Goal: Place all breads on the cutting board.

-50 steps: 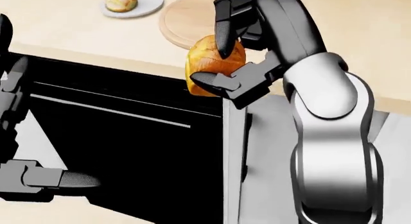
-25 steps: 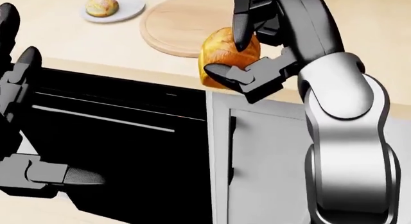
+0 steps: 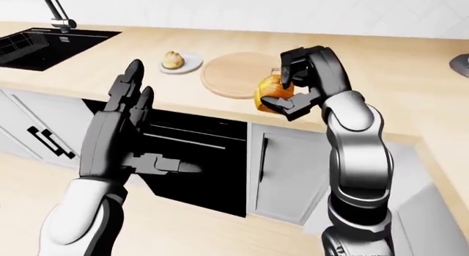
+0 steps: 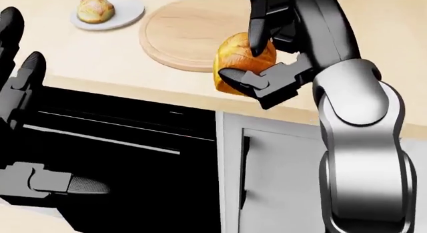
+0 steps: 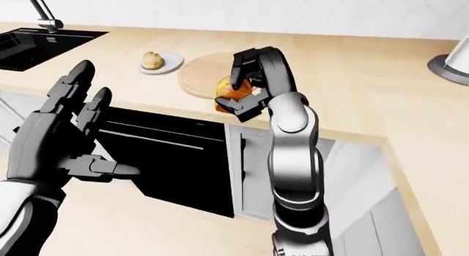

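With my right hand clenched around the golden bread roll, one dark finger presses over its top and another hooks under its lower side, so the roll hangs off the counter surface. In the head view it now overlaps the near right rim of the round cutting board; a second ago it sat lower, over the counter's edge and the black oven front, so the hand has come up and inward while the whole picture has slid a little, the camera shifting with me. My left hand is released, fingers spread and pointing up, holding nothing, well apart from the board. Further out, a second bread sits on a small white plate just left of the board, near it but not touching. The black oven lies below the wooden counter, a grey cabinet door to its right. A black sink with a faucet is at the left-eye view's upper left. My right forearm hides the counter's edge to the right of the roll.
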